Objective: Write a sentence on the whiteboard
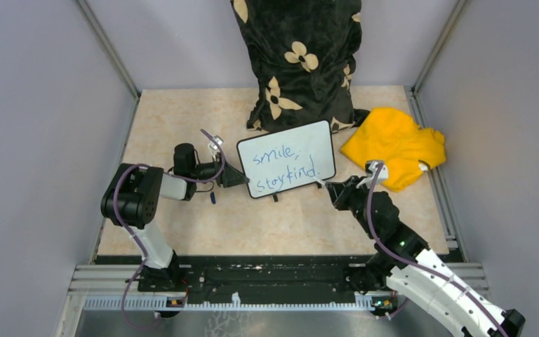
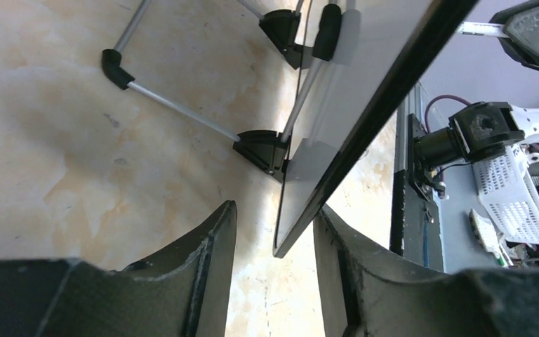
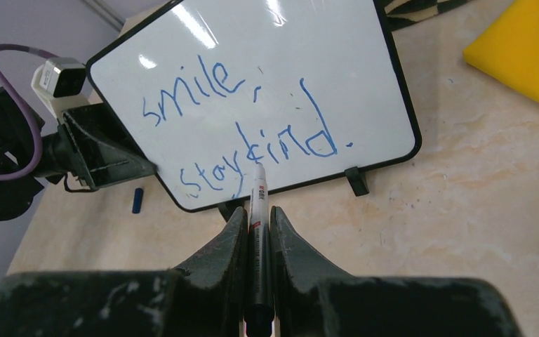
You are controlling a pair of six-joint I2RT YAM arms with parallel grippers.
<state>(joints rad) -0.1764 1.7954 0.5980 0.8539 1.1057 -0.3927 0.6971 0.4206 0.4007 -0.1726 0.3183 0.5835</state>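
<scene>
The left edge of the whiteboard (image 1: 288, 167) stands between the parted jaws of the left gripper (image 2: 274, 210); the right gripper (image 3: 256, 214) clenches a marker (image 3: 258, 193).

Whiteboard (image 1: 288, 160) upright on feet; blue two-line sentence (image 3: 242, 125): "smile, stay kind."

We see the whiteboard (image 1: 286, 168) in the middle of the table (image 1: 182, 225), the pillow (image 1: 298, 63) behind it at the back edge, the cloth (image 1: 395, 144) by the right edge.

The whiteboard (image 2: 379, 116) is positioned edge-on between the parted fingers (image 2: 207, 260) of the left gripper (image 2: 274, 210). Its wire stand (image 2: 182, 109) is seen ahead.
</scene>
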